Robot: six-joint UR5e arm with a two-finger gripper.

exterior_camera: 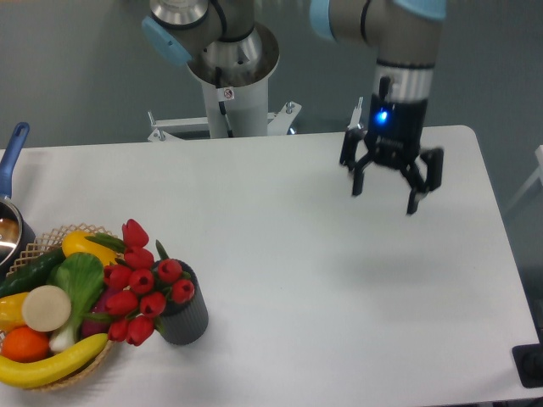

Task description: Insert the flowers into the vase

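Note:
The flowers (140,284), a bunch of red tulip buds with green leaves, stand in the vase (185,315), a short dark grey ribbed cylinder at the table's front left. The bunch leans left over the vase's rim toward the basket. My gripper (386,193) hangs open and empty above the table's back right, far from the vase, its fingers pointing down.
A wicker basket (38,246) of fruit and vegetables sits at the left edge, touching the flowers. A blue-handled pot (10,170) pokes in at the far left. The robot's base column (229,85) stands behind the table's back edge.

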